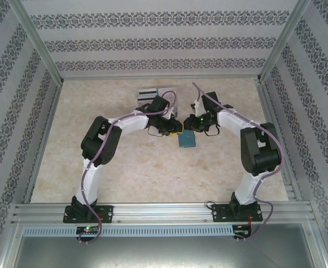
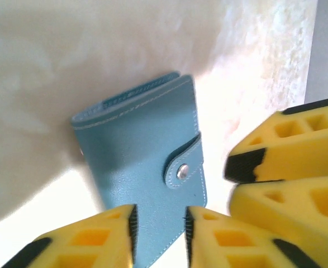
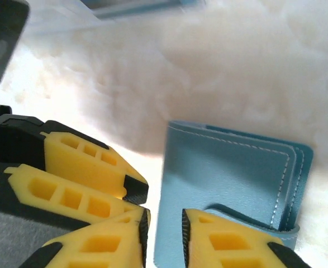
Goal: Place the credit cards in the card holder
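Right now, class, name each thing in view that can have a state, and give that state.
card holder: closed, snap fastened, lying flat.
left gripper: open by a narrow gap, over one edge of the card holder.
right gripper: open by a narrow gap, over another edge.
credit cards: outside the card holder, beyond the arms.

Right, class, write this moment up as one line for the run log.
wallet: snapped shut, flat on table | left gripper: over wallet edge, jaws slightly apart | right gripper: over wallet edge, jaws slightly apart
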Tool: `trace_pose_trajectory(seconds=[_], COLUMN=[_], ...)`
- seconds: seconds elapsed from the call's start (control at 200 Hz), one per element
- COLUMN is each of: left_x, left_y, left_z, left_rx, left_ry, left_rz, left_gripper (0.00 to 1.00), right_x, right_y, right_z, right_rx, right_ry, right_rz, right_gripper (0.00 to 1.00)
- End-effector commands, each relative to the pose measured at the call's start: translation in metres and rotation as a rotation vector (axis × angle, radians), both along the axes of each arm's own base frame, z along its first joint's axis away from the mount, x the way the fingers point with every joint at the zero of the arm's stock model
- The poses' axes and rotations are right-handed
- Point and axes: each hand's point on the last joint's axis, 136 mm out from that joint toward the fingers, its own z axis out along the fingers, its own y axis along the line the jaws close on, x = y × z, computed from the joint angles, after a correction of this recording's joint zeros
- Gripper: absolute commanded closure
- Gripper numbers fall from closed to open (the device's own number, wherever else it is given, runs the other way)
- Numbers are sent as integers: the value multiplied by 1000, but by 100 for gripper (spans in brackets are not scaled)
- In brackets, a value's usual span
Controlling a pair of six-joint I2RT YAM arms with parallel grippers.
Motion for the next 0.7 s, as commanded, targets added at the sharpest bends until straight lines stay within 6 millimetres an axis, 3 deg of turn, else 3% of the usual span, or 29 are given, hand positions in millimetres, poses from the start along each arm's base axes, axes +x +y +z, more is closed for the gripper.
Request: trace_pose_trajectory(seconds=[0.0, 0.08, 0.25, 0.36, 0.41, 0.53, 0.575, 0.694], left_x=[14, 22, 32, 32, 30, 19, 11, -13], left_y=[29, 59, 137, 190, 216, 279, 303, 361], left_z=[51, 58, 71, 87, 92, 106, 111, 112], left_rx=[43, 61, 202, 321, 377, 514, 585, 762], left_ry=[-164, -211, -347, -461, -503, -588, -612, -621], left_rz=[39, 111, 281, 412, 484, 676, 758, 927], left_gripper=[63, 60, 53, 37, 29, 12, 0, 0], right_x=[16, 20, 23, 23, 23, 20, 19, 19], right_y=[-17, -36, -86, -114, -126, -155, -165, -207], right_z=[58, 74, 102, 116, 120, 121, 120, 118], right_rx=[-32, -86, -253, -324, -338, -359, -344, -437], right_ry=[-195, -285, -479, -556, -587, -609, -608, -738], right_rz=[-29, -64, -185, -289, -339, -451, -489, -691], right_gripper=[67, 65, 46, 30, 21, 14, 11, 6])
